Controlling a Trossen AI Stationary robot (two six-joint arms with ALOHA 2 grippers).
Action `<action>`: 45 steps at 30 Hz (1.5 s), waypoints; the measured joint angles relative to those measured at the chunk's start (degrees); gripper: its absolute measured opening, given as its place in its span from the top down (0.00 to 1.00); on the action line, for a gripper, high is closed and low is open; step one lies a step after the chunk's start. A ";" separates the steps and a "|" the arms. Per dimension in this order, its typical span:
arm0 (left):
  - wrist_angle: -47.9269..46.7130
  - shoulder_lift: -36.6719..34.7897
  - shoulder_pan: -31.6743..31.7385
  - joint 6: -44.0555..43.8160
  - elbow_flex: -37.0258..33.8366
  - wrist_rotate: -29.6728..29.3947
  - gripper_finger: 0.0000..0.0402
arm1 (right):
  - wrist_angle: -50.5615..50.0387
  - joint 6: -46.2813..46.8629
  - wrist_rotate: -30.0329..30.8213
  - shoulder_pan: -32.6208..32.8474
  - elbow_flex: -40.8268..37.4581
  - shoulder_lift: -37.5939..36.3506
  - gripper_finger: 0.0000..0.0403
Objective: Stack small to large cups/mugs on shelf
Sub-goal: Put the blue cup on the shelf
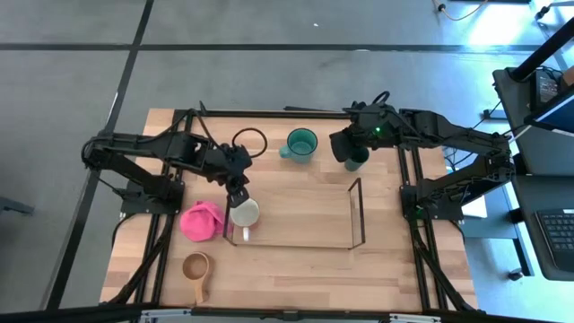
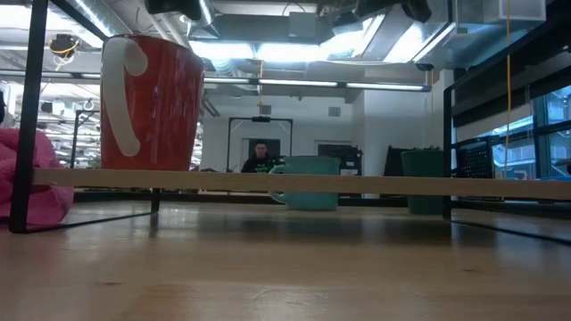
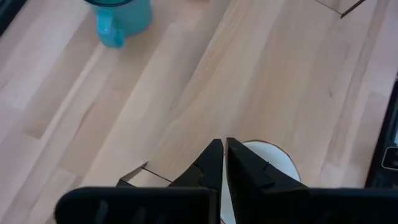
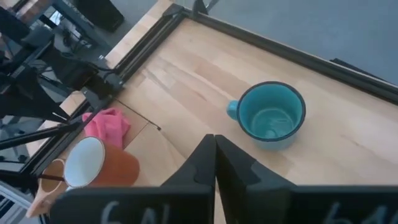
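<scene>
In the high view the wire shelf [image 1: 296,215] lies at the centre of the bench [image 1: 395,269], and the white-rimmed mug [image 1: 244,213] stands at its left end; the low view shows this mug [image 2: 150,102] upright on the shelf board [image 2: 357,185], handle toward the camera. The left pincer [image 1: 238,196] sits directly above the mug, its fingers [image 3: 214,165] pressed nearly together over the white rim [image 3: 273,158], with nothing seen between them. The pink item [image 1: 201,221] lies just beside the mug on its left, close against the shelf's left end frame, leaving little room on that side. The wooden cup [image 1: 196,268] rests lower left, well apart from the shelf, near the bench's front edge. The teal mug [image 1: 300,144] stands upper centre, behind the shelf, with bare wood around it; a black cable loop on the left arm shows just left of it. The dark green cup [image 1: 356,160] stands near the upper right, under the right pincer [image 1: 352,149], whose fingers [image 4: 208,155] meet in a closed point in the right wrist view, holding nothing visible. The shelf's middle and right part up to the right end frame [image 1: 357,211] is bare, and the bench in front of the shelf is open. A black frame [image 1: 417,224] edges the bench on both sides
</scene>
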 joint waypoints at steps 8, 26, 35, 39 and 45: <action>3.02 0.02 -0.10 3.58 0.00 -0.50 0.97 | -0.09 -2.52 -1.88 -0.24 0.00 0.00 0.98; 3.45 0.02 6.67 2.41 0.00 1.95 0.97 | 1.74 -8.74 -7.85 -6.63 0.00 0.00 0.98; 5.04 0.04 9.50 4.83 0.00 2.98 0.97 | -3.10 -8.84 -7.85 -11.86 0.00 0.00 0.98; 5.13 0.07 10.32 4.91 0.00 4.18 0.97 | -4.88 -8.88 -7.85 -13.02 0.00 0.00 0.98; 5.11 0.07 10.36 4.92 0.00 4.32 0.97 | -6.54 -10.24 -7.87 -13.70 0.02 0.00 0.98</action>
